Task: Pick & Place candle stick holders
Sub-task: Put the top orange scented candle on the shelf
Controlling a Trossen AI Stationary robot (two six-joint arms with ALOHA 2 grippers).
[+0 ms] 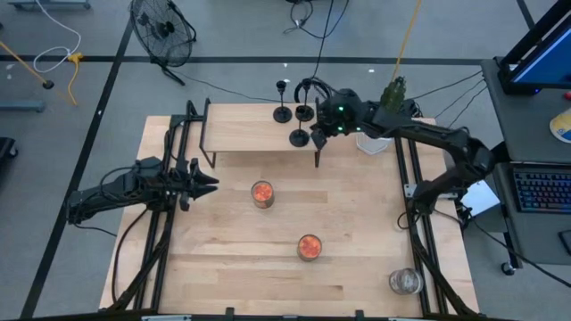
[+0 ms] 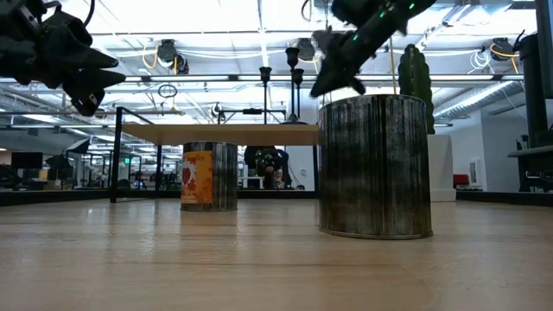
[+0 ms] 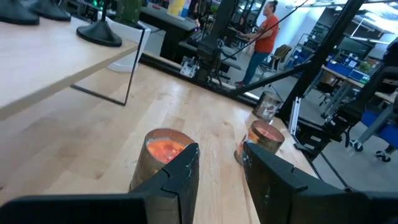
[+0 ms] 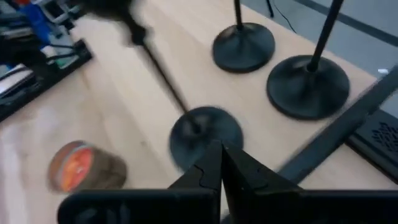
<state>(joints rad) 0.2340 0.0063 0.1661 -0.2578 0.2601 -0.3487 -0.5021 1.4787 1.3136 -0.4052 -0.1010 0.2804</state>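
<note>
Our two arms are black, with thick round joints and black cables along them. Our right arm (image 1: pixel 419 134) shows small green lights. Each gripper has two flat black fingers (image 3: pixel 180 177).

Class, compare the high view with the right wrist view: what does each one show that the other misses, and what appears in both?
Only the high view shows the left gripper off the shelf's left end, the clear glass jar and a second orange-filled jar. Only the right wrist view shows the right gripper shut, empty, just above one candle stick holder's base. Both share the three candle stick holders on the raised shelf and one orange-filled jar.
</note>
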